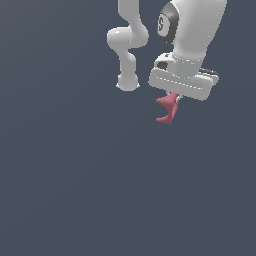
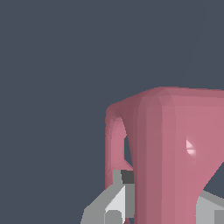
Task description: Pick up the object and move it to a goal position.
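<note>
Under the white gripper (image 1: 175, 97) in the exterior view, I see the object (image 1: 168, 108) — a small pinkish-red piece with angular, pointed lobes — hanging just beneath the hand body, its upper part tucked up between the fingers. Its lower lobes point toward the exterior view's left. Nothing but flat dark grey-blue background shows behind and below it, so I cannot tell how high it sits over any surface.

Arm (image 1: 129, 45) — white, jointed, running up out of the top of the exterior view; the wrist and hand tilt slightly, lower toward the exterior view's right.

Wrist view: the object (image 2: 175, 144) fills much of the picture, matte pink, with a thin curved lobe looping off one side and a small bright spot on its broad face. Grey fingers (image 2: 109, 205) press against it on either side — clamped on the piece, jaws partly closed around its width.

No containers visible in either view; I see only the arm, the hand and the held piece.
</note>
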